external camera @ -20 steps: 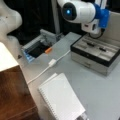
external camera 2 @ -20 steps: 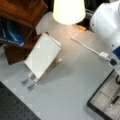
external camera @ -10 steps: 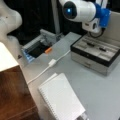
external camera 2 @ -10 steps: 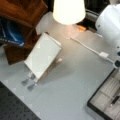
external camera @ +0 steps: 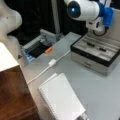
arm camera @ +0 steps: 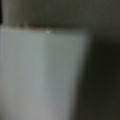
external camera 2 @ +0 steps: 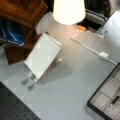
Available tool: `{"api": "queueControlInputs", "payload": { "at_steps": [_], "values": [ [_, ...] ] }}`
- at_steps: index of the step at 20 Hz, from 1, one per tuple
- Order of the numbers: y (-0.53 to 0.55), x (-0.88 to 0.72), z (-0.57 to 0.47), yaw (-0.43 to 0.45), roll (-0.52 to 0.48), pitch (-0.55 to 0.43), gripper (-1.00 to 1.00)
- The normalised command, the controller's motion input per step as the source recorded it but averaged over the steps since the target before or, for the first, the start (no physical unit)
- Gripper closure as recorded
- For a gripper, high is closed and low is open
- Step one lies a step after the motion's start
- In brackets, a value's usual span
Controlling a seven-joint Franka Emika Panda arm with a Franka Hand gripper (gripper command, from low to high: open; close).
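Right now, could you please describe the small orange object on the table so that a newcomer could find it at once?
Start at the grey table and find the open grey tray at its far left edge in a front view. The orange object lies beside that tray, just beyond the white cable. It is the only orange thing among grey and white neighbours.

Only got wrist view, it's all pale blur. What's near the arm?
Observer: In a front view the arm is by an open grey case at that view's right. The pincer shows there too.
Operator: Anything in the case?
Observer: Two dark pens lie in its top tray.
Operator: What else is around?
Observer: A white notebook and a white cable, in both front views.
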Motion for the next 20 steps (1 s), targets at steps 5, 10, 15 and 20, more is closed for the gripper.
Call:
{"api": "queueControlInputs", "payload": {
  "at_steps": [5, 10, 15, 20],
  "values": [
    [0.17, -0.01, -0.08, -0.170, 0.060, -0.066, -1.00],
    [0.02, -0.08, -0.04, -0.140, 0.035, -0.021, -1.00],
    [-0.08, -0.12, 0.00, -0.111, 0.013, 0.034, -1.00],
    [-0.25, -0.14, 0.12, -0.055, -0.028, 0.131, -1.00]
  ]
}}
